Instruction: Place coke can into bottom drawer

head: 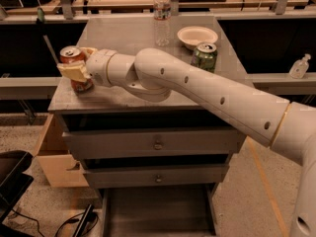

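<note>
The coke can [72, 55], red-orange with a silver top, stands upright at the left edge of the grey cabinet top [123, 33]. My gripper [75, 66] reaches in from the right and its tan fingers [70, 72] sit on the front and back of the can, pressed against its sides. The can's base still rests on the top. The bottom drawer [158, 214] is pulled out below the two closed upper drawers; its flat floor shows bare.
A green can [204, 56], a white bowl [197, 35] and a clear water bottle [161, 14] stand on the cabinet's back right. A cardboard box [54, 157] sits left of the cabinet. A black object [12, 181] lies at the lower left.
</note>
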`<state>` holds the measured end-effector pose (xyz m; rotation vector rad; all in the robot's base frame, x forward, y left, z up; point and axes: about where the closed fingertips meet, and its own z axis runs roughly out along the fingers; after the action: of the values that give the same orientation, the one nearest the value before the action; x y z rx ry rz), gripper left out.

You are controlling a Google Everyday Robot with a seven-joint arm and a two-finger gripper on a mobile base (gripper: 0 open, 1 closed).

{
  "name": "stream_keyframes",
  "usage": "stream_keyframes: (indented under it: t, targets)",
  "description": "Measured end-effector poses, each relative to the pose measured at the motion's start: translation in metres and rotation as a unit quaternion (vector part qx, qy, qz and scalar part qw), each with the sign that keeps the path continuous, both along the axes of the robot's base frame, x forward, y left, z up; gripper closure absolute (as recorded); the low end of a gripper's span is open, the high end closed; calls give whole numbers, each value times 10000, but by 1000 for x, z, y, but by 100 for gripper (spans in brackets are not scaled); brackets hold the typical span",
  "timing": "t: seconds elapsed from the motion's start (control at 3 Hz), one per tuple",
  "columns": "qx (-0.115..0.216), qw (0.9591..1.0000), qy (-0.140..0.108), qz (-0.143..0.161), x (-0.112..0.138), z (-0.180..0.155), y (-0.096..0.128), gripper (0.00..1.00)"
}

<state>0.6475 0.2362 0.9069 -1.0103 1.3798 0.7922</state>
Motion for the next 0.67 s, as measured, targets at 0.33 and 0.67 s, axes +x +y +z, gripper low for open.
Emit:
stream_keyframes:
  t: [0.33, 0.67]
  targets:
    - [-59, 10000, -58, 32, -6, 9, -1, 100]
    - [-193, 9997, -144, 9, -42, 34, -16, 100]
